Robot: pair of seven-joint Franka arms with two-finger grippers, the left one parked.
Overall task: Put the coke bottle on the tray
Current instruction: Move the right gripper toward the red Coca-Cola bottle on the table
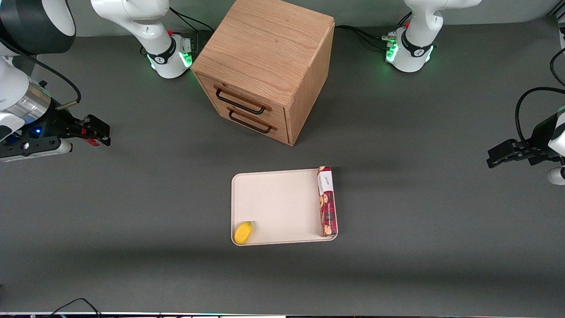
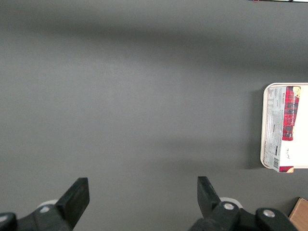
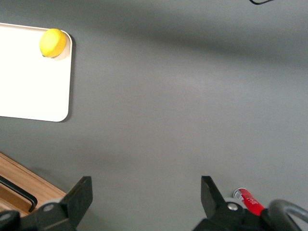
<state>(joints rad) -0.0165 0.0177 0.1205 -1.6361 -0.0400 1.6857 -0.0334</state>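
Tray (image 1: 282, 205) nearest; coke bottle (image 3: 248, 200) lies flat—long axis slanting—beside the spread, empty gripper (image 3: 147, 197).

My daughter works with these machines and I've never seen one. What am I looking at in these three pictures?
These are robot arms fixed to a grey table, each ending in a two-finger gripper. One picture looks at them from the front; the other two come from cameras on their wrists. The working arm's gripper is open and holds nothing. It hovers at its end of the table, beside a small red coke bottle. A cream tray carries a yellow fruit and a dark-red cookie box. A wooden drawer cabinet stands farther from the front camera than the tray.
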